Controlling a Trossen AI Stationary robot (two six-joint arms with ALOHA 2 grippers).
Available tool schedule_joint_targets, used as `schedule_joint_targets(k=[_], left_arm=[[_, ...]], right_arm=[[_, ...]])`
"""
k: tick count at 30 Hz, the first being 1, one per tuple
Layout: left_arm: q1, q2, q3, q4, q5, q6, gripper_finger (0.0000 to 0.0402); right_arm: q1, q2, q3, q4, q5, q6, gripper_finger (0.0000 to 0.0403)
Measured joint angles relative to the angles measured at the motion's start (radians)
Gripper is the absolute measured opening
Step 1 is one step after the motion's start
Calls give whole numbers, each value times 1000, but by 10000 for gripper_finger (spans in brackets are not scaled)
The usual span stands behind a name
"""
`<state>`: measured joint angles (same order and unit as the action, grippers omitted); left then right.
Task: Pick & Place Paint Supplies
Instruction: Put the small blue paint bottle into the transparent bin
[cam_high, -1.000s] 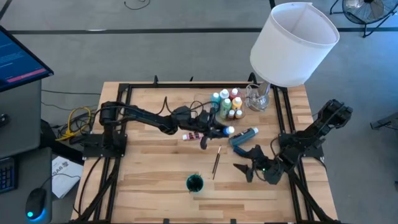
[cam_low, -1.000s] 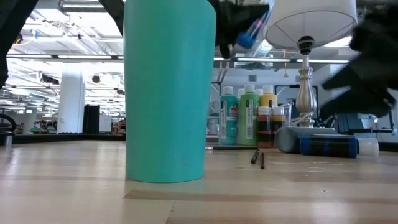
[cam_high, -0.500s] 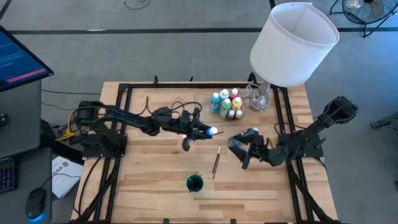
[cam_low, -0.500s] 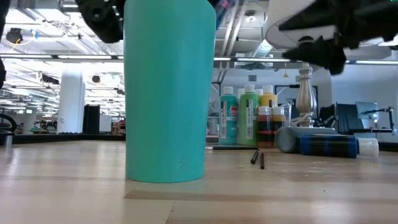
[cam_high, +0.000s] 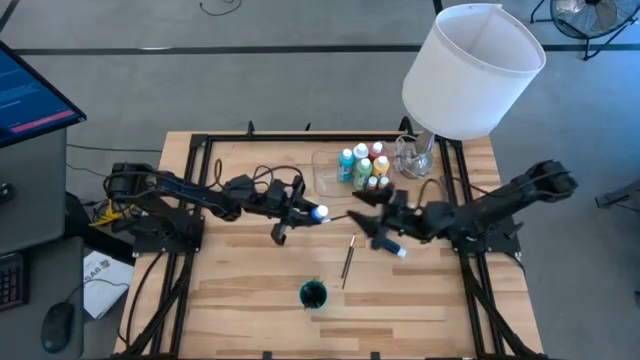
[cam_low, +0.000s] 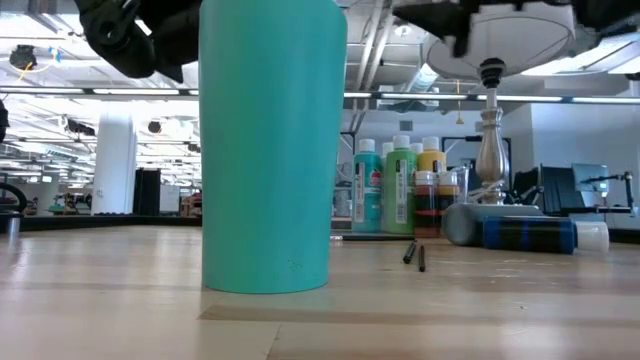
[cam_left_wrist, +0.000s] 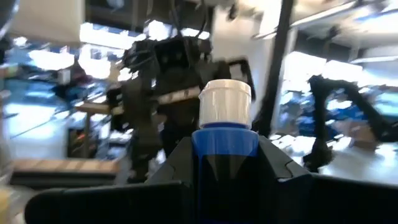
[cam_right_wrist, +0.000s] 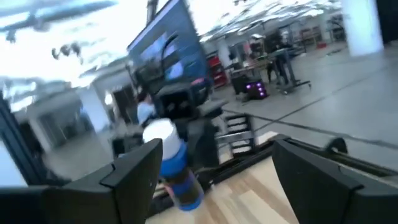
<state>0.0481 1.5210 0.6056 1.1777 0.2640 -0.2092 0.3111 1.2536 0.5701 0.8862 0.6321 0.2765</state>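
Note:
My left gripper (cam_high: 305, 212) is over the table's middle, shut on a small blue paint bottle (cam_left_wrist: 224, 146) with a white cap (cam_high: 319, 213). My right gripper (cam_high: 368, 218) hangs open just to the right of it, fingers toward the bottle, which shows ahead between them (cam_right_wrist: 171, 165). More white-capped bottles (cam_high: 363, 168) stand in a clear tray at the back. A thin brush (cam_high: 348, 260) lies flat on the wood. A larger blue bottle (cam_low: 520, 235) lies on its side, partly hidden under the right arm in the high view. My left gripper pinches the bottle's blue body (cam_left_wrist: 205, 155) between its two fingers, one on each side. The fingers come about level from the table's left and lie across the bottle. The white cap (cam_left_wrist: 225, 106) sticks up above the fingers. The bottle is lifted clear.
A teal cup (cam_high: 313, 294) stands near the front edge. A big white lampshade (cam_high: 470, 70) on a glass base (cam_high: 415, 155) stands over the back right. Black rails (cam_high: 205, 180) frame the table. Bare wood lies at the front left.
My left gripper has drawn back toward the table's left edge, carrying the blue bottle upright and clear of the table. My right gripper has risen from the front right, tipped up toward level, and swung toward the table's middle, coming close to the held bottle.

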Motion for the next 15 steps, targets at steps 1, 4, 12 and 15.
schedule_joint_targets(k=[1,4,12,15], left_arm=[[0,-7,0,17,25,-10,49],[-5,-39,0,78,66,-34,49],[-32,-67,-2,74,91,-7,49],[-32,-67,-2,71,84,-3,49]], right_arm=[[-2,32,34,-12,-18,-27,297],[10,129,102,-31,-21,-101,294],[33,352,268,-16,-3,-279,281],[35,409,326,-11,7,-316,281]])
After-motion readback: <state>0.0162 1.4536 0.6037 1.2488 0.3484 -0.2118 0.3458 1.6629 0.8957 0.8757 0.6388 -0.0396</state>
